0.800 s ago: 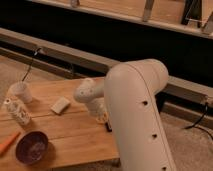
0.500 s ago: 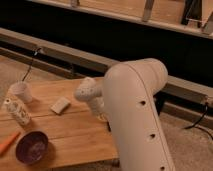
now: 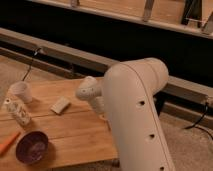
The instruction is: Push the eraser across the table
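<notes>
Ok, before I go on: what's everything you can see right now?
table: one, light wood planks, lower left
eraser: one, pale cream, on the table, middle
cup: one, white, table's far left corner
bottle: one, white with a pattern, just in front of the cup
bowl: one, purple, near left of the table
stick: one, orange, left of the bowl
cable: two, black, floor behind the cup and floor at the right
arm: one, cream, foreground right
gripper: one, over the table, right of the eraser, apart from it
</notes>
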`<state>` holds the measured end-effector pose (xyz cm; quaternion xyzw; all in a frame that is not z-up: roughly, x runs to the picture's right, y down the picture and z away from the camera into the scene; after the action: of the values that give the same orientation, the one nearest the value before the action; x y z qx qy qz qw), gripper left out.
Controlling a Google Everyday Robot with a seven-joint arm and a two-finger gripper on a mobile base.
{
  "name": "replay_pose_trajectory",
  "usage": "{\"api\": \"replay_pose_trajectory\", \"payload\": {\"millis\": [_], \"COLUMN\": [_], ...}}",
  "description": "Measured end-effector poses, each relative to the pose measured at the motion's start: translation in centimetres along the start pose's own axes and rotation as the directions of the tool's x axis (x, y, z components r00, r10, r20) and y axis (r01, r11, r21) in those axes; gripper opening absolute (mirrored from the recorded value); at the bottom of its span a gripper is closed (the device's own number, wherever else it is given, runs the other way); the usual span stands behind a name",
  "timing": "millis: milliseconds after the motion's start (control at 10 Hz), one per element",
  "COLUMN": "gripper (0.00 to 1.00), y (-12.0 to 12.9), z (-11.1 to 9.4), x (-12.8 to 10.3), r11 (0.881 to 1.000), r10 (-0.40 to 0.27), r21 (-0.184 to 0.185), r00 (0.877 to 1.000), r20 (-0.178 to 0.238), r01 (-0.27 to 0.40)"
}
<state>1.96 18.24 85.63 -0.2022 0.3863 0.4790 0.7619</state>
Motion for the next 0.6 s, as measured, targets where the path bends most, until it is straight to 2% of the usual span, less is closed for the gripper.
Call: {"api": "replay_pose_trajectory", "payload": {"millis": [300,600], "gripper": [0.0,0.0], "y": [0.4,-0.7], "z": [0.6,1.4], "x": [0.3,1.2], "r11": [1.0,0.999], "r10": [0.011,0.028], "r21": [-0.029,-0.029], "r00": [1.0,0.999], "r20": [-0.006,-0.021], "r01": [-0.012,-0.029]}}
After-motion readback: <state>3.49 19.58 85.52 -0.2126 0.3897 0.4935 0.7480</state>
